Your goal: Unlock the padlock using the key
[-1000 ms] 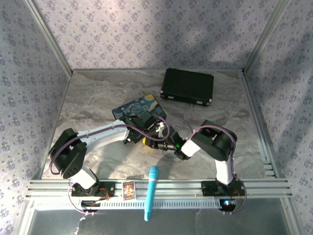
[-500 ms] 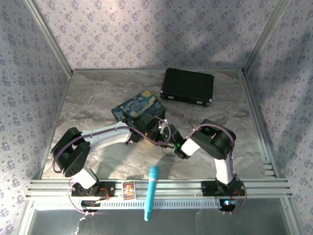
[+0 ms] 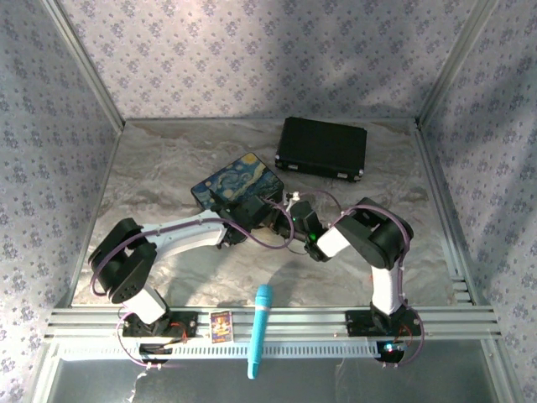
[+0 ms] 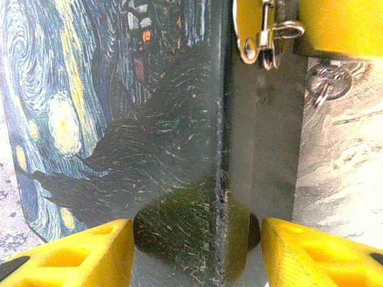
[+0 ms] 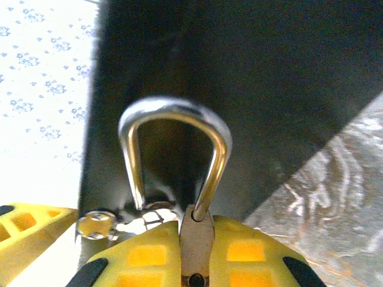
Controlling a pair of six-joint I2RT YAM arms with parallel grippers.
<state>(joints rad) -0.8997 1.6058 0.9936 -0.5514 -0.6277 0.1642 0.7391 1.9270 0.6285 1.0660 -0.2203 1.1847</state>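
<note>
Left pincer (image 3: 270, 211) near right pincer (image 3: 293, 215), beside box (image 3: 235, 179).

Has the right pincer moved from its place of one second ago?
Yes. The right pincer, shut on the padlock, has gone away from the near rail, toward the black case.

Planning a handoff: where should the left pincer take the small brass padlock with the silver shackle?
Probably best to take the small brass padlock by its silver U-shaped shackle, coming from the crown end with fingers across both legs. The right pincer is shut on the body, leaving the loop standing free beyond it.
</note>
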